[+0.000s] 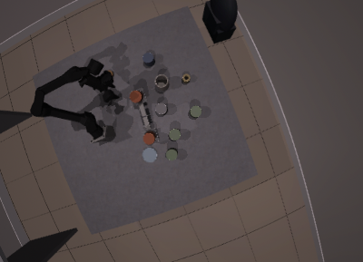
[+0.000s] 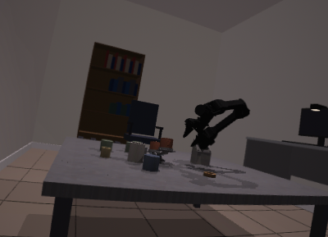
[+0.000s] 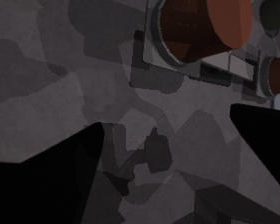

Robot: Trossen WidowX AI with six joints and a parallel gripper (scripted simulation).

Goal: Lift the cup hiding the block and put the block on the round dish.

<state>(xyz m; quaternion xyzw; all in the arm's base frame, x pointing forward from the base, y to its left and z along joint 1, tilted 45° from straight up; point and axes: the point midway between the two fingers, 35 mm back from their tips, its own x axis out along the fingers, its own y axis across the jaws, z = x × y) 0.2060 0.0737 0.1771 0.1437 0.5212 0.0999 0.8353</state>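
Observation:
Two orange-red cups stand on the ends of the small grey balance. One cup is nearer my gripper; the other cup is at the far end. The block is not visible. A pale blue round dish lies just beyond the far cup; its edge shows at the right of the wrist view. My gripper is open and empty, above the table to the side of the nearer cup, not touching it.
A blue cup, a hollow grey cup, a pale grey cylinder, a small yellow piece and green cylinders surround the balance. A wooden ring lies near the arm.

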